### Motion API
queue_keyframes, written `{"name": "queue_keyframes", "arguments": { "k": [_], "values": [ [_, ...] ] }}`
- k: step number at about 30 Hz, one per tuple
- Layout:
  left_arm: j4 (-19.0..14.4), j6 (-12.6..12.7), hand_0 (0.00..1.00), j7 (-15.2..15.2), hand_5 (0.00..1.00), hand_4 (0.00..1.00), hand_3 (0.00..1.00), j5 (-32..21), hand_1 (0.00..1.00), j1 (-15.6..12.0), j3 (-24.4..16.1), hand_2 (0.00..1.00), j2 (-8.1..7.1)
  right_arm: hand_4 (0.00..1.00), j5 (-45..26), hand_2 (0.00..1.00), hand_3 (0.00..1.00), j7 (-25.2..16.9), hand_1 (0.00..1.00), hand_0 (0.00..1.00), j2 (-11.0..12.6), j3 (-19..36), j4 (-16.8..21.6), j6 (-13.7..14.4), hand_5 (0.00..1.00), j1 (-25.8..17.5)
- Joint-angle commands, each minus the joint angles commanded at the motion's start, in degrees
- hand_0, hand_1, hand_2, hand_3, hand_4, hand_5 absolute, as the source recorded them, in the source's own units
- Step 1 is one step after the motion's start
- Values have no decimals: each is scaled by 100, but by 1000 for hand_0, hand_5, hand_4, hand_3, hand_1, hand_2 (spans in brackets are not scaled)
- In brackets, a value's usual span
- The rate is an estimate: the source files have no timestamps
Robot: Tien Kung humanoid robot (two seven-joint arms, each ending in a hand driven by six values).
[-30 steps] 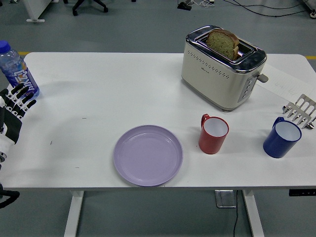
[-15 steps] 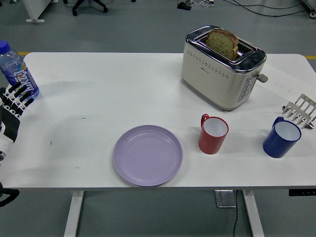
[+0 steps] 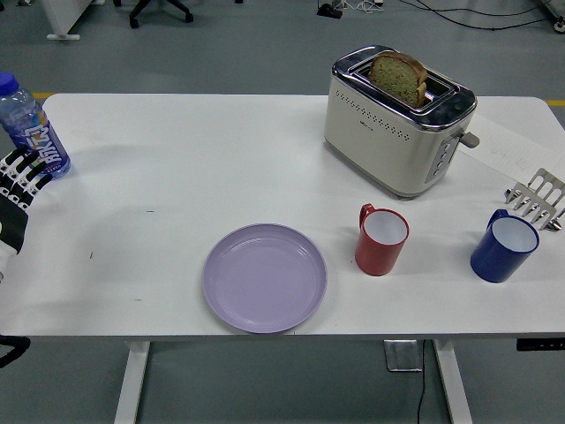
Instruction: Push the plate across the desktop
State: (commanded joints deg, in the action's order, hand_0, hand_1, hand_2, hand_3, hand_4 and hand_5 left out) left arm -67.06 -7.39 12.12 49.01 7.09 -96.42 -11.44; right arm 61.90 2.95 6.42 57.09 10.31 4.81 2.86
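Plate (image 3: 265, 277) flat on surface (image 3: 177, 177) near front edge, 6 o'clock, nothing touching it. Left hand (image 3: 18, 190) at 9 o'clock edge, beside bottle (image 3: 31, 128), fingers apart, holding nothing; well apart from plate. Red mug (image 3: 381, 240) just beside plate at 3 o'clock limits push path there.

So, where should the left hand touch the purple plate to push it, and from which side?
Judging by its pose, the raised left rim of the purple plate is best, approached from the left, where the left hand waits. The plate lies flat and shallow, so fingers set against the rim push it; the red mug stands close on its right.
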Motion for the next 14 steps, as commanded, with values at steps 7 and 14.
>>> {"name": "queue_keyframes", "arguments": {
  "k": [7,14],
  "values": [
    [21,3,773,8,998,518,768,-26,795,-46,15,803,3,145,-22,653,617,16,544,601,-1,-30,0,-2,350,-38],
    [39,36,773,33,998,518,768,-39,795,-76,72,803,34,145,71,653,617,54,544,601,-15,47,0,-11,350,-111]
  ]
}}
